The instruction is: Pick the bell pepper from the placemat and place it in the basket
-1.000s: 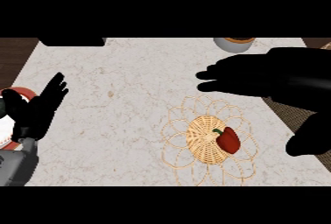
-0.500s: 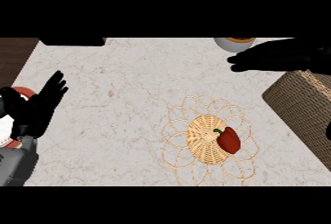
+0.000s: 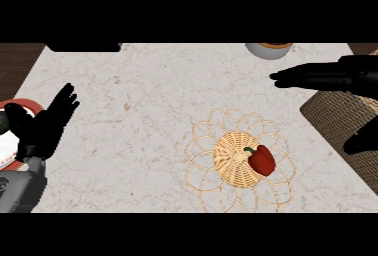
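We saw the right robot hand (image 3: 325, 79), fingers straight and empty, hover by the basket, with the pepper (image 3: 261, 160) still resting on the placemat, well below it. The left robot hand (image 3: 46, 125) rested open at the desk (image 3: 148, 90) edge. We judged the task not yet done.

Red bell pepper (image 3: 262, 159) with green stem, tan woven placemat (image 3: 235, 153) with pale wire loops, brown woven basket (image 3: 341, 116) at right, white marbled counter (image 3: 162, 90), black hands.

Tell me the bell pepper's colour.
Red, with a green stem; the bell pepper shows in the head view.
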### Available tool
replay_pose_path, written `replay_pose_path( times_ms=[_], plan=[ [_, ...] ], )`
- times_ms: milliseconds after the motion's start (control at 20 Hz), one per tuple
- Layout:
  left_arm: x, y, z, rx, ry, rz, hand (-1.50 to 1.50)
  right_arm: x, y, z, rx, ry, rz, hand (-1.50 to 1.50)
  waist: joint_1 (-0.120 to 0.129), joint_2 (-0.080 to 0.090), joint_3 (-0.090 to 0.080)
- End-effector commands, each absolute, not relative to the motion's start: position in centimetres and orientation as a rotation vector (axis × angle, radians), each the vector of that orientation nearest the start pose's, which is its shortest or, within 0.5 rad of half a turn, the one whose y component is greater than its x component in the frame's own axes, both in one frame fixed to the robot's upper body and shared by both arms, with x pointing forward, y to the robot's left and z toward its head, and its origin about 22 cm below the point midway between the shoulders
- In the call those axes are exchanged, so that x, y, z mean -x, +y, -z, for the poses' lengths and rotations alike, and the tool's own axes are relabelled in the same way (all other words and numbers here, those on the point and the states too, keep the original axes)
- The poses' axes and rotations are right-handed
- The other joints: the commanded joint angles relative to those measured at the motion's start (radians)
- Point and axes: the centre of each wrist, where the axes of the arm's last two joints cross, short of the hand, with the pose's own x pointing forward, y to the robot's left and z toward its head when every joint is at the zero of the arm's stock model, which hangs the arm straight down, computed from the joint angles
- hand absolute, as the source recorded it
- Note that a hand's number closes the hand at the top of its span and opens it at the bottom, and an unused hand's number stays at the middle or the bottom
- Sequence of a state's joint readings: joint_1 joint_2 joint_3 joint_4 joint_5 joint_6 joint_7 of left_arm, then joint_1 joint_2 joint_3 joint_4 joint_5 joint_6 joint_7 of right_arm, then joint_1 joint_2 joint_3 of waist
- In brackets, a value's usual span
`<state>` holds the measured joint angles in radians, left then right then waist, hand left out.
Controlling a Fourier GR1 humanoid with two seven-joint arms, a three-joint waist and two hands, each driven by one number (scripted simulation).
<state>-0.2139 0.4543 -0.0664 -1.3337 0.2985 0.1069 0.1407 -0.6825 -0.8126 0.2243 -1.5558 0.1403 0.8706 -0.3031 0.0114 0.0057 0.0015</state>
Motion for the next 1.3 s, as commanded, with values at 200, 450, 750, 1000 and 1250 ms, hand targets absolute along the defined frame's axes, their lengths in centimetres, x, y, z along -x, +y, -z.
replay_pose_path(
  times_ms=[200, 450, 750, 1000, 1250],
  plan=[
    [-29.2, 31.8, -3.2, -0.166, -1.391, 0.073, 0.00, -33.0, -26.7, -15.8, -0.215, -1.655, -1.769, -1.50, -0.002, -0.003, -0.001],
    [-29.3, 30.7, -5.2, -0.187, -1.410, 0.085, 0.00, -34.2, -26.2, -10.0, -0.260, -1.674, -1.676, -1.50, 0.013, -0.001, 0.000],
    [-29.7, 31.5, -3.6, -0.183, -1.371, 0.093, 0.00, -33.0, -24.0, -6.9, -0.277, -1.649, -1.704, -1.50, -0.008, -0.005, -0.001],
    [-30.1, 32.5, -3.4, -0.196, -1.382, 0.068, 0.00, -33.3, -23.5, -4.1, -0.221, -1.547, -1.810, -1.50, -0.007, -0.003, -0.002],
    [-30.5, 30.8, -4.0, -0.194, -1.386, 0.071, 0.00, -35.6, -23.8, -3.9, -0.187, -1.525, -1.847, -1.50, -0.005, -0.003, -0.001]
  ],
)
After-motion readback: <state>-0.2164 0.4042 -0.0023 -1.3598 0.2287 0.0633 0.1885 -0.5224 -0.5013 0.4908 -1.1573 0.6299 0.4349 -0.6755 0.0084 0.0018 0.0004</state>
